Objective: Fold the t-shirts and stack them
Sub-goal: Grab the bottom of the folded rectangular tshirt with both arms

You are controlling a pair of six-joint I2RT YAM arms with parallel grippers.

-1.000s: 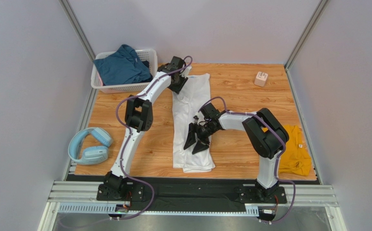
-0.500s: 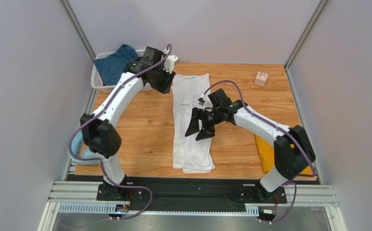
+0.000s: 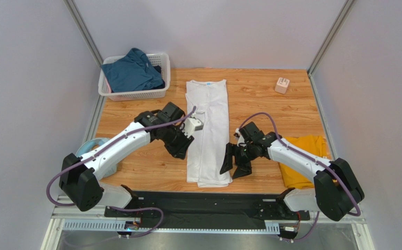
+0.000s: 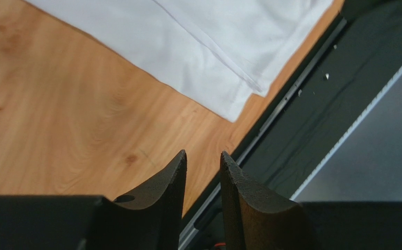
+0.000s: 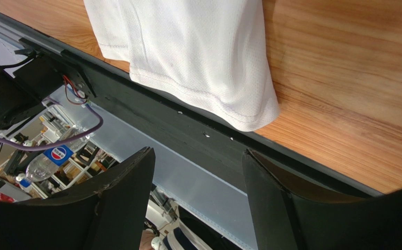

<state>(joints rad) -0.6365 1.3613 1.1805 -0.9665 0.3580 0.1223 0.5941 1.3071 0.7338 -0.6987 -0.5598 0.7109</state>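
A white t-shirt [image 3: 208, 125] lies on the wooden table as a long narrow strip, neck at the far end. Its near hem shows in both wrist views [image 4: 203, 47] [image 5: 197, 57]. My left gripper [image 3: 182, 151] hovers just left of the strip's near half; its jaws [image 4: 203, 156] stand a narrow gap apart with nothing between them. My right gripper [image 3: 234, 166] hangs at the strip's near right edge, wide open and empty [image 5: 197, 153]. A mustard-yellow t-shirt [image 3: 304, 156] lies at the right. A dark teal t-shirt [image 3: 132, 70] fills the basket.
The white lattice basket [image 3: 135, 95] stands at the far left corner. A small pale cube [image 3: 282, 85] sits at the far right. Pale-blue headphones [image 3: 91, 146] lie partly under my left arm. A black strip [image 3: 208, 200] runs along the table's near edge.
My left arm swung from the shirt's far end by the basket back to its near left side, jaws narrowing. My right gripper moved nearer, off the shirt's middle to its near right edge.
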